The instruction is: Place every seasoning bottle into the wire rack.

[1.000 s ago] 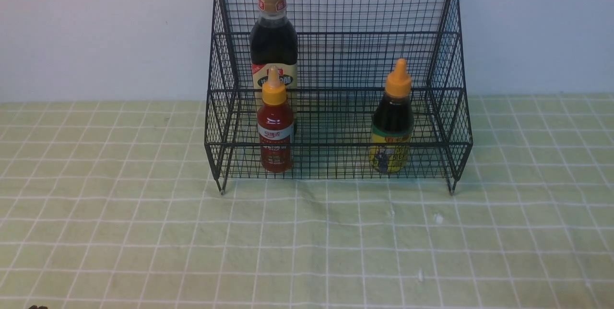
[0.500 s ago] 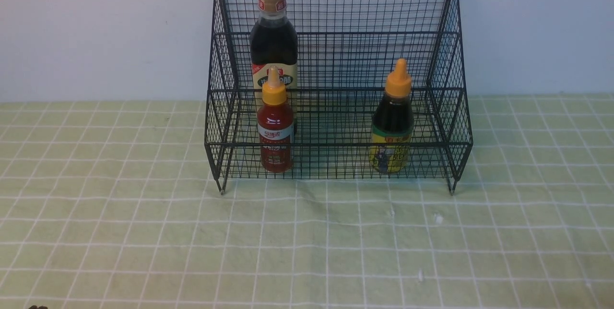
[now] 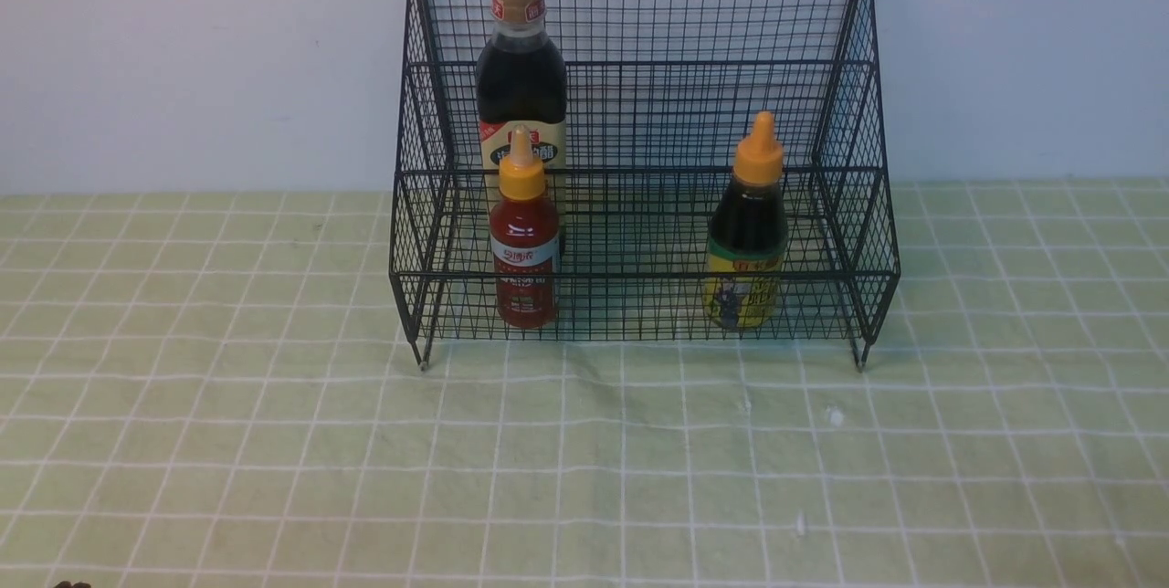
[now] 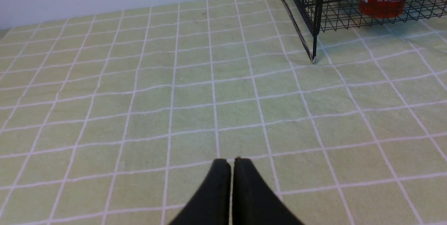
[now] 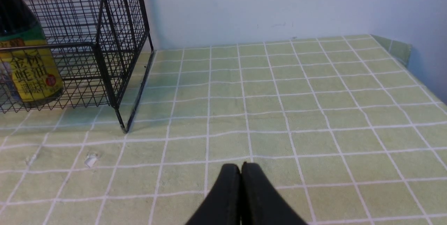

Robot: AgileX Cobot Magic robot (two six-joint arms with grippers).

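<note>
Three upright bottles stand in the black wire rack [image 3: 639, 159]; both arms' fingers [image 4: 220, 172] pressed together, empty.

From the front I see neither arm; the tall bottle [image 3: 521, 68] seems partly hidden behind the red bottle [image 3: 523, 246].

Even, soft lighting; sharp frames, faint shadows, no glare.

Three bottles [image 3: 522, 232] in rack [image 3: 849, 113]
</note>
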